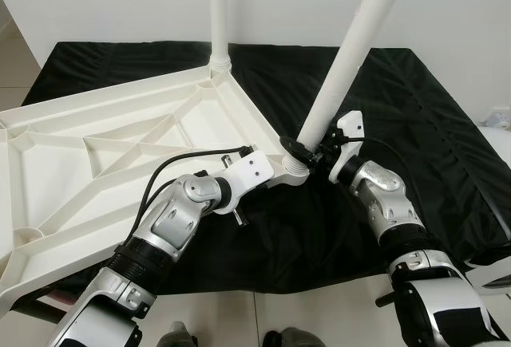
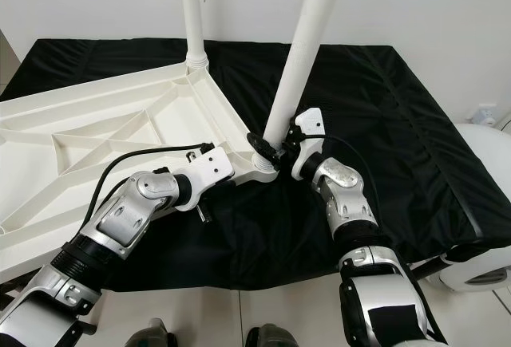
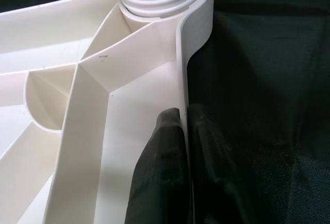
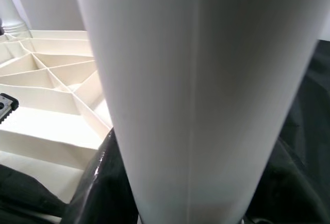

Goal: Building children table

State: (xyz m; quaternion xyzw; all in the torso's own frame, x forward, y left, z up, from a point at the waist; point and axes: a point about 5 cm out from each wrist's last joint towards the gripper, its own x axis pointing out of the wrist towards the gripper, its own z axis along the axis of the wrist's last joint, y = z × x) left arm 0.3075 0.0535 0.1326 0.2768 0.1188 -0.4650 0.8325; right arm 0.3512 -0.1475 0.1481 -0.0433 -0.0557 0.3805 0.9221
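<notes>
A black cloth (image 1: pixel 399 108) covers the work surface, creased, with its front edge hanging just above a pale tiled floor (image 1: pixel 319 315). A plain white wall (image 1: pixel 120 4) stands behind. A white rounded object (image 2: pixel 479 267) sits at the right edge.

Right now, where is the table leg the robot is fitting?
The tilted white leg stands at the near corner socket of the upturned tabletop, centre of the head views, held low by the right gripper, above the black cloth.
</notes>
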